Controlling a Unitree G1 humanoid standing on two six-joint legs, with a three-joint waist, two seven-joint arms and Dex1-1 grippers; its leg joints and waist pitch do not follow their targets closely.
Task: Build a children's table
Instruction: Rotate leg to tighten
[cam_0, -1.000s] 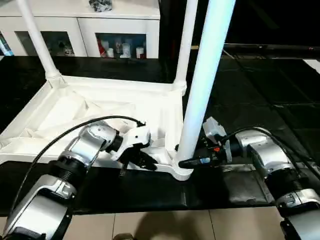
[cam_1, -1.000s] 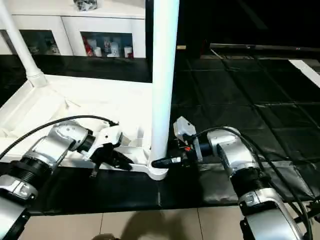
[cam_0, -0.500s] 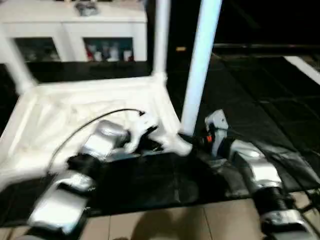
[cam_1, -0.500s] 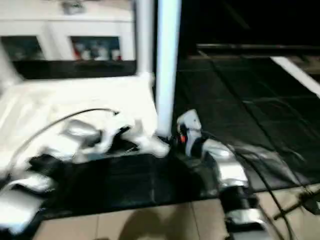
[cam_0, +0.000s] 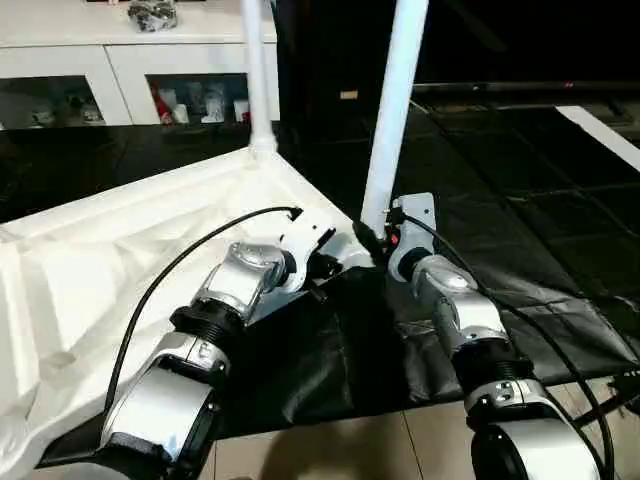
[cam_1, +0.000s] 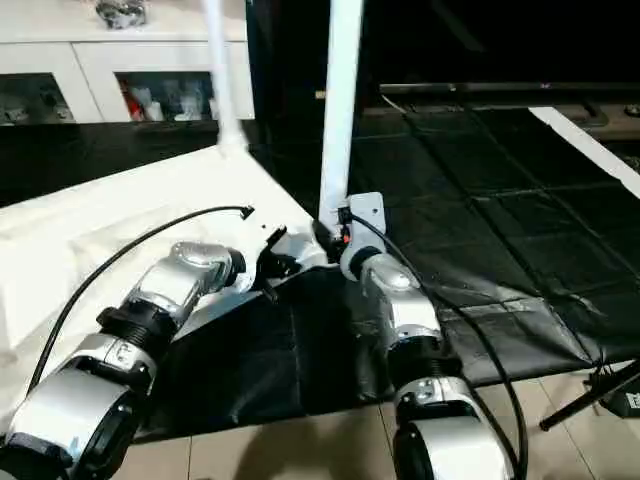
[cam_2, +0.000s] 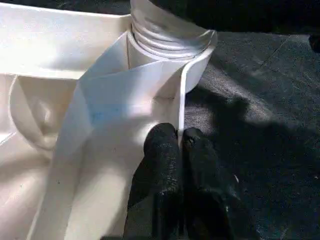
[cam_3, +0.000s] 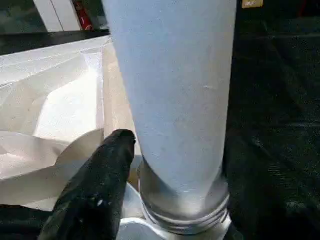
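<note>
White plastic table top (cam_0: 120, 260) lies upside down on a black, faintly wrinkled mat (cam_0: 330, 350), ribbed underside facing up, with raised rim walls and thin diagonal ribs running toward a round corner socket (cam_2: 192, 75). Two smooth, round legs stand upright in its sockets: the near leg (cam_0: 395, 110) at the corner between the two arms, and the far leg (cam_0: 256, 70) at the corner toward the cabinet.

Seen from the left wrist, the left gripper (cam_2: 180, 145) is clenched on the thin upright rim wall of the top just beside the near corner socket, one matte black finger on each side of the wall. The threaded collar of the near leg sits in that socket, its ridges showing above the socket's lip.

In the right wrist view, the right gripper (cam_3: 165, 150) is at the base of the near leg; one black finger (cam_3: 100, 180) lies against the leg's side just above its ridged collar, while the other finger is on the leg's right side, hard to make out against the black mat, so whether the gripper grasps the leg cannot be told.

Beyond the near corner, the mat runs bare to the robot's right and forward. Tiled floor (cam_0: 330, 450) shows at the mat's near edge. Behind the table stands a white glass-door cabinet (cam_0: 140, 70) with small items inside. A black cable (cam_0: 190, 260) arches over the left forearm.
</note>
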